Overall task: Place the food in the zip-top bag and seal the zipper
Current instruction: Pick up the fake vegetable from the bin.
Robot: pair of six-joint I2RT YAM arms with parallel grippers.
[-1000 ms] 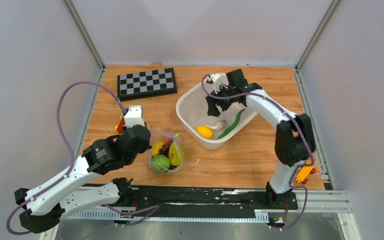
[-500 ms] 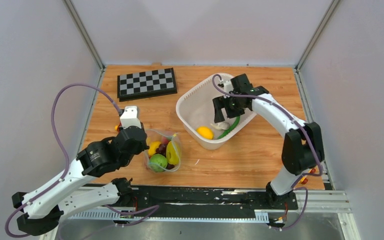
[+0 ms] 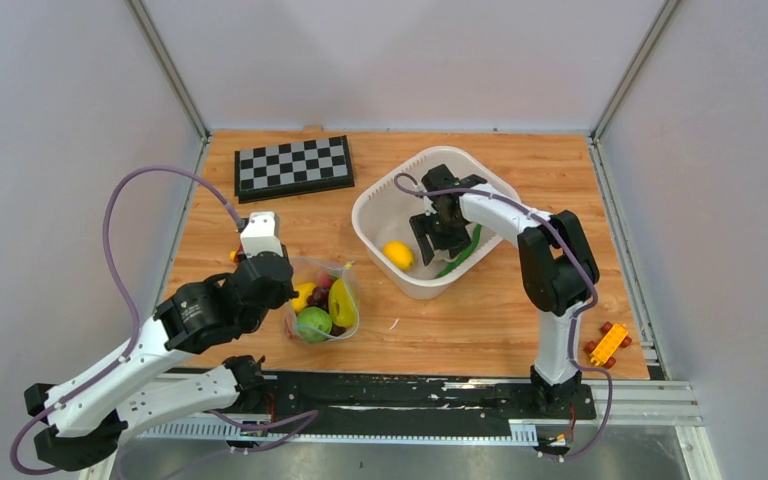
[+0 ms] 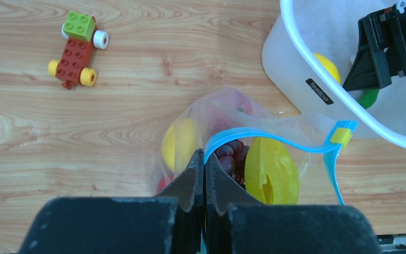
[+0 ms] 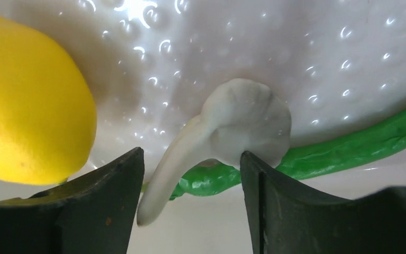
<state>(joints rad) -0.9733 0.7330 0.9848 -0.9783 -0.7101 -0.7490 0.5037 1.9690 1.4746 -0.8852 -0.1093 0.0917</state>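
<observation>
Nearest, at lower centre of the top view, the left pincer (image 4: 204, 159) is clamping shut on the zipper (image 4: 275, 138) of the zip-top bag (image 4: 211, 108), which is lying unsealed on the table (image 4: 137, 121) and holding a lemon, grapes (image 4: 232, 156) and a pear (image 3: 314, 322). Farther up, the right pincer (image 5: 190, 159) is hanging wide around a white piece (image 5: 238, 124) in the basket (image 3: 380, 200), where a lemon (image 3: 397, 254) and chili (image 5: 349, 145) are waiting.

A robotics lab cell: plain white walls (image 3: 390, 60) and aluminium posts (image 3: 167, 68) enclose a wooden table (image 3: 480, 330).
</observation>
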